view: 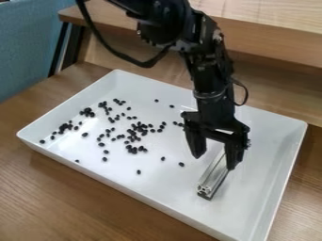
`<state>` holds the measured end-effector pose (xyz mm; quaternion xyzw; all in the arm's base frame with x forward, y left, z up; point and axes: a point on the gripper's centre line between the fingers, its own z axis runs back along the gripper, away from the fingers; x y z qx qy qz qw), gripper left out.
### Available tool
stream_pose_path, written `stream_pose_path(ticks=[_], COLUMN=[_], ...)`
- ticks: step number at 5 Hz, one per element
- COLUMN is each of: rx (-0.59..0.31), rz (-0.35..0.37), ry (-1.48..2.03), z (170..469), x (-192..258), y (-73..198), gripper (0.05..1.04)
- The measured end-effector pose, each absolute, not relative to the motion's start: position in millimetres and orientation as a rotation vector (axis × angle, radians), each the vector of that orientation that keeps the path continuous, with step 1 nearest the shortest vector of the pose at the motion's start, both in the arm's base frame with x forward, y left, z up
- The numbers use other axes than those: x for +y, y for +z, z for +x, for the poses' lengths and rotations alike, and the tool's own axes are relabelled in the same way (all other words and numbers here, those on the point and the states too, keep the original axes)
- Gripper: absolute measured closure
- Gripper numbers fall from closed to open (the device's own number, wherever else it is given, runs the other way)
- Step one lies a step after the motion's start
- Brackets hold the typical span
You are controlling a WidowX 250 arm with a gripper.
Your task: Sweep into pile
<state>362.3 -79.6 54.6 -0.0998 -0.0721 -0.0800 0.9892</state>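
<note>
Hanging above white tray [165, 188], pincer [215, 163] w/ fingers spread; metal bar [213, 180] just below it, black beans [132, 149] scattered in tray off to one side of it.

"What's that desk [69, 193] like, from where you're standing?"

"Brown, wood-look top, streaky grain running through it."

"And sitting right on it?"

"One big white tray [157, 190], lying flat. Four-sided, shallow, with low walls all round and softened corners."

"Square to us?"

"No, it's turned at a slant, and the brown top shows along its near side."
</note>
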Motion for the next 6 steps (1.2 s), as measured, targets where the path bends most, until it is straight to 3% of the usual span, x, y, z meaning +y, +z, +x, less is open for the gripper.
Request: stream_pose_path(ticks=[3,5,6], rx=[-0.101,-0.108,-0.104], rz=[-0.144,-0.101,-0.102], ry=[-0.216,-0.149,-0.177], z=[383.2,387.6,386.7], x=[-106.8,-103.7,-103.9], y=[33.4,33.8,33.4], gripper=[0.127,0.667,0.679])
